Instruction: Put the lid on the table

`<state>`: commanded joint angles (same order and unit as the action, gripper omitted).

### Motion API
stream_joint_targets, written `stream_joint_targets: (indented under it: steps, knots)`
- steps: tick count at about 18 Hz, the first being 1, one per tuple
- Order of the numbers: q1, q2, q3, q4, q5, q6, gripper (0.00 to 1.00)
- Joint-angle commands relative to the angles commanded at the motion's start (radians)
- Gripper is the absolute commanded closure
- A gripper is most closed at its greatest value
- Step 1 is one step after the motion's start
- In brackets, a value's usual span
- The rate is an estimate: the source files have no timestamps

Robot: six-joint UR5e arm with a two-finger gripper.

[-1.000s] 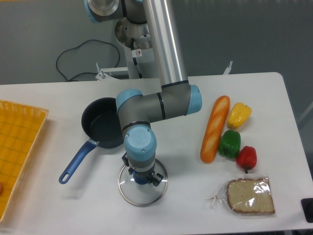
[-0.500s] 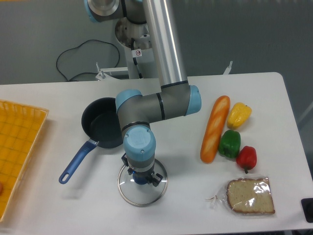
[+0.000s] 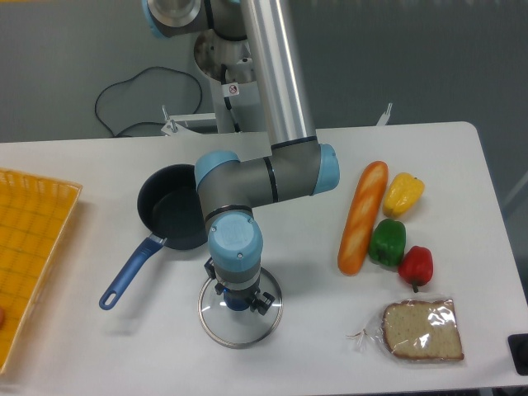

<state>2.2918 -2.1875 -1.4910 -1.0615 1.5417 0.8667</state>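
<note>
The gripper (image 3: 238, 302) points straight down over the lid's blue knob, its wrist hiding the fingers, so I cannot tell if they pinch it; the lid (image 3: 240, 324) lies on the white table (image 3: 313, 346), just beside the open saucepan (image 3: 172, 216); bread and peppers sit well right.

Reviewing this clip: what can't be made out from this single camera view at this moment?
- End effector: the wrist sits directly above it, so open or shut cannot be told.
- Lid: its knob and middle are partly covered by the wrist; whether the rim rests on the table is unclear from above.
- Pan: the arm's elbow hides its right side.
- Tray: cut off by the left edge.
</note>
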Motion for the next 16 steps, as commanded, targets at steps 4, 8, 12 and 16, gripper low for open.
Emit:
stream_joint_targets:
  steps: [4,8,12,16]
  knots:
    - [0.002,0.009,0.003,0.002,0.0,0.002,0.02]
    - [0.003,0.043,0.005,0.002,0.005,0.012,0.0]
    - [0.005,0.081,0.008,0.002,0.011,0.015,0.0]
    - [0.009,0.124,0.009,-0.003,0.012,0.021,0.0]
